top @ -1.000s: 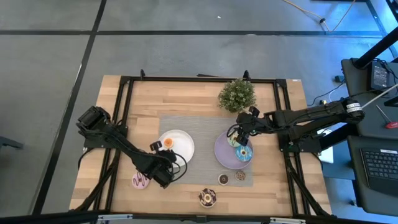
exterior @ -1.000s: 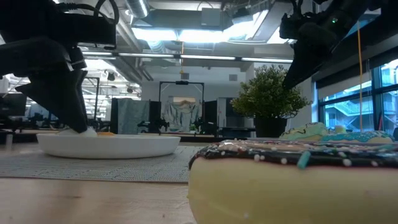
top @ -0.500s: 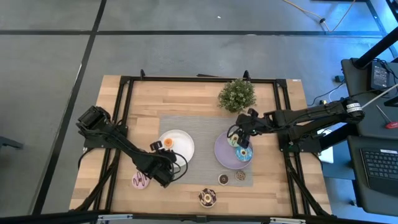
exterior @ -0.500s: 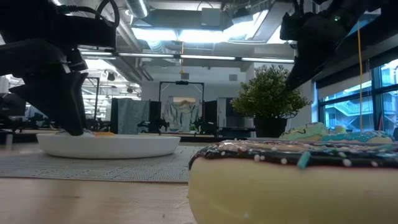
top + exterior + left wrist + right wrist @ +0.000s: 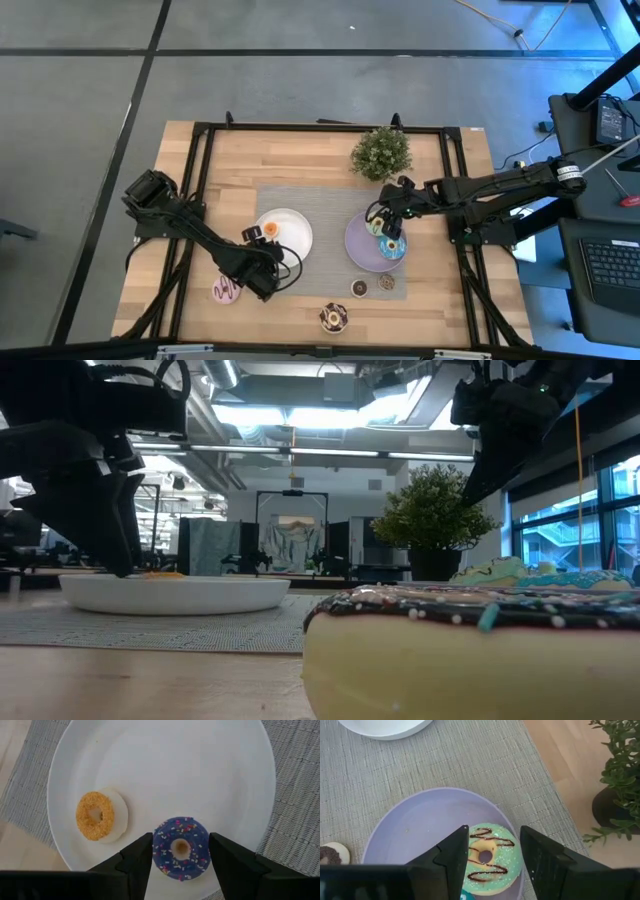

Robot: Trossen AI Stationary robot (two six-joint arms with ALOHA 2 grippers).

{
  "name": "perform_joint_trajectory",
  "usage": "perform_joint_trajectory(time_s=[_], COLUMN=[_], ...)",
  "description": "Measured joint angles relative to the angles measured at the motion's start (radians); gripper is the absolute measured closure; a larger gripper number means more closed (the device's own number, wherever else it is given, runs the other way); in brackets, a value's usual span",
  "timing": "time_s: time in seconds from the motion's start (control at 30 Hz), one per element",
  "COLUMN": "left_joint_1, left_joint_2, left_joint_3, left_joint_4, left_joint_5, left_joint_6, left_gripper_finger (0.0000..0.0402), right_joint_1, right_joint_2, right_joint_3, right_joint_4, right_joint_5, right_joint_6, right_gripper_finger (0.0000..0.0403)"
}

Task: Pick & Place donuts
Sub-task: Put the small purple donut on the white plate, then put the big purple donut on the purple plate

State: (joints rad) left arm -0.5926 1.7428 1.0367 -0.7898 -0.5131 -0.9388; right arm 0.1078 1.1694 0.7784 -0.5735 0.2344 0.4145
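Donuts are spread over two plates and the bare table. From the high view we see the left gripper (image 5: 262,268) at the near edge of the white plate (image 5: 290,228), with a pink donut (image 5: 226,291) beside it on the wood, while the right gripper (image 5: 386,222) hangs over the lilac plate (image 5: 360,250), where a blue donut (image 5: 391,247) already lies. A chocolate-sprinkled donut (image 5: 333,318) and two minis wait near the front edge.

In the low view that chocolate-sprinkled donut (image 5: 470,650) fills the foreground; both arms hang over their plates behind it.

The left wrist view shows the purple mini donut (image 5: 181,848) between our spread fingers (image 5: 137,857), which we judge are not pressing it — it seems to rest on the white plate beside the orange mini (image 5: 95,815).

In the right wrist view the green-white donut (image 5: 487,856) lies on the lilac plate between open fingers (image 5: 454,852), apparently not gripped.

To finish well, we would lift each gripper straight up — no sideways drag — so neither donut is nudged off its plate.
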Motion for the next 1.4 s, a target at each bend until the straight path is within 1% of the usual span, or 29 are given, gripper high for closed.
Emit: perform_joint_trajectory(time_s=[0.1,0.17,0.27,0.37,0.47,0.57,0.63,0.77,0.93,1.0,1.1,1.17,1.23,1.3,1.4], left_joint_1=[0.000,0.000,0.000,0.000,-0.001,-0.008,-0.022,-0.075,-0.151,-0.178,-0.205,-0.224,-0.245,-0.260,-0.286], left_joint_2=[-0.004,-0.021,-0.069,-0.126,-0.185,-0.243,-0.277,-0.339,-0.393,-0.402,-0.409,-0.409,-0.405,-0.405,-0.405], left_joint_3=[0.005,0.021,0.033,0.033,0.033,0.033,0.033,0.034,0.034,0.034,0.034,0.034,0.034,0.027,-0.011], left_joint_4=[-0.016,-0.046,-0.090,-0.104,-0.106,-0.106,-0.106,-0.117,-0.215,-0.291,-0.353,-0.326,-0.322,-0.320,-0.321], left_joint_5=[-0.003,-0.029,-0.087,-0.088,-0.039,0.052,0.092,0.080,0.080,0.089,0.170,0.224,0.230,0.242,0.299], left_joint_6=[-0.001,-0.011,-0.042,-0.086,-0.144,-0.228,-0.291,-0.411,-0.529,-0.534,-0.503,-0.573,-0.649,-0.759,-0.933], left_gripper_finger=[0.0213,0.0214,0.0215,0.0213,0.0213,0.0214,0.0214,0.0212,0.0215,0.0216,0.0216,0.0215,0.0213,0.0213,0.0213], right_joint_1=[0.000,0.000,0.000,0.000,0.000,0.000,0.000,0.000,0.000,0.000,0.000,0.000,0.000,0.000,0.004], right_joint_2=[0.000,0.000,0.000,0.000,0.000,0.000,0.000,0.000,0.000,0.000,0.000,0.000,0.000,0.000,0.000], right_joint_3=[0.000,0.000,0.000,0.000,0.000,0.000,0.000,0.000,0.000,0.000,0.000,0.000,0.000,0.000,0.000], right_joint_4=[0.000,0.000,0.000,0.001,0.001,0.003,0.011,0.036,0.045,0.049,0.072,0.098,0.131,0.159,0.189], right_joint_5=[0.000,0.000,0.000,0.000,0.006,0.015,0.030,0.034,0.034,0.035,0.035,0.034,0.034,0.033,0.027], right_joint_6=[0.000,0.000,0.000,0.001,0.002,0.003,0.010,0.081,0.164,0.211,0.297,0.347,0.371,0.369,0.371], right_gripper_finger=[0.0223,0.0223,0.0224,0.0224,0.0224,0.0224,0.0224,0.0224,0.0224,0.0224,0.0224,0.0224,0.0224,0.0224,0.0224])
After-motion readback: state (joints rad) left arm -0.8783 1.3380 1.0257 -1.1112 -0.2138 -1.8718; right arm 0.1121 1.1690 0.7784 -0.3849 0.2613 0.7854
